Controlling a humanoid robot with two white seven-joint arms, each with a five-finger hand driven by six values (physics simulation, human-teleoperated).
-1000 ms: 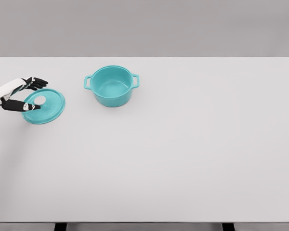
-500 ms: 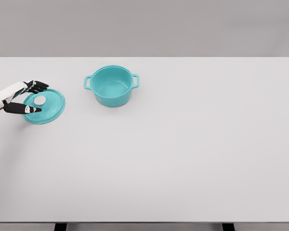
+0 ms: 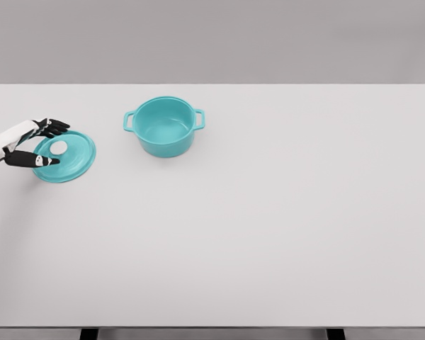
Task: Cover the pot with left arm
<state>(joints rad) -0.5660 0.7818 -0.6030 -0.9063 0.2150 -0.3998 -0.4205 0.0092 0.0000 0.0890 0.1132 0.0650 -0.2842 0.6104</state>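
While one pot (image 3: 164, 126) sits uncovered, left hand (image 3: 30, 143) fingers (image 3: 51, 127) spread wide around one lid (image 3: 65, 156).

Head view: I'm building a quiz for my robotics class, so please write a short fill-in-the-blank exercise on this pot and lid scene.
1. The teal pot stands on the white table with no ____ on it.
2. The lid lies to the pot's ____ in the picture.
3. The lid's round knob is ____ in colour.
4. The left robot hand has its fingers on either side of the ____.

Missing words: lid; left; white; knob
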